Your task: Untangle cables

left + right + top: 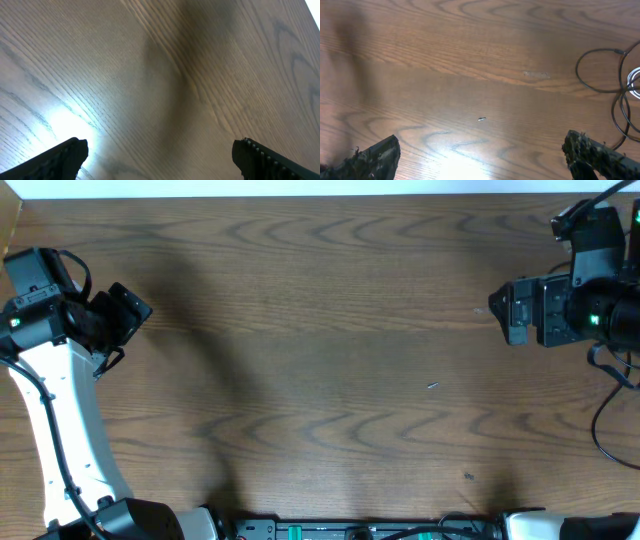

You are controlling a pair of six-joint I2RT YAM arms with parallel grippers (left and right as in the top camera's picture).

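The cables [612,85] show only at the right edge of the right wrist view: thin black loops crossing each other on the wood, with a bit of white cord [635,77] among them. A thin black cord [598,425] also curves along the right edge of the overhead view, below the right arm. My right gripper [481,145] is open above bare wood, well left of the loops, with nothing between its fingers. It sits at the far right of the table [500,315]. My left gripper [160,150] is open too, over bare wood at the far left [125,315].
A tiny pale speck [481,119] lies on the wooden table [330,330] ahead of the right gripper. The arm bases and a black rail [350,530] line the near edge. The table's far edge [300,195] runs along the top.
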